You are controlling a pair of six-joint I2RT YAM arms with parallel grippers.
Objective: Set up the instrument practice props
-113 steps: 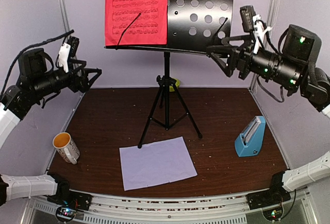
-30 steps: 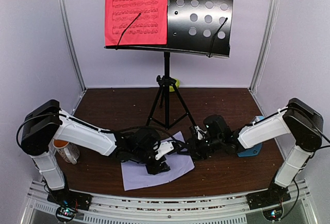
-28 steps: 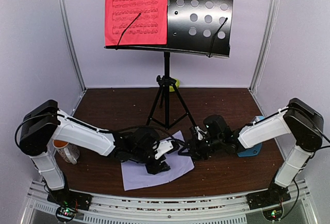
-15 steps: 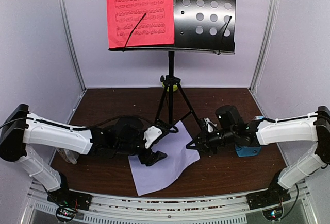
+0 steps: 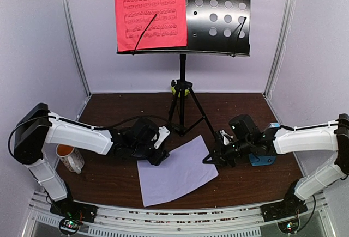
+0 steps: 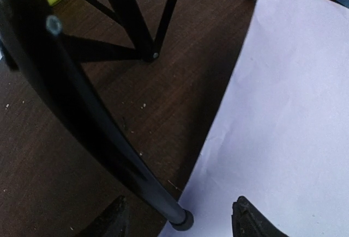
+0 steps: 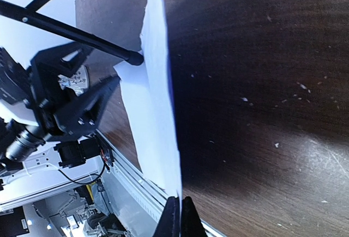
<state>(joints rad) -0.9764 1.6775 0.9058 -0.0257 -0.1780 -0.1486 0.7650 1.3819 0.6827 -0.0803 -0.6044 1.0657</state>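
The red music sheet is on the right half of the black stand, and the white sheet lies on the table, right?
Not quite. The red music sheet sits on the left half of the black stand, as the top external view shows. The white sheet does lie on the table.

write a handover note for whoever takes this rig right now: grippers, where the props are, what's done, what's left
The left gripper has its jaws open astride the tripod foot at the white sheet's edge, and holds nothing.
The right gripper is shut on the right edge of the white sheet, with that edge raised off the table.
The music stand is upright at the back. The red sheet is on its left half and the right half is bare.
The metronome is on the table at the right, partly hidden by the right arm.
Done: red sheet placed.
Left: get the white sheet onto the stand, then probably the metronome.
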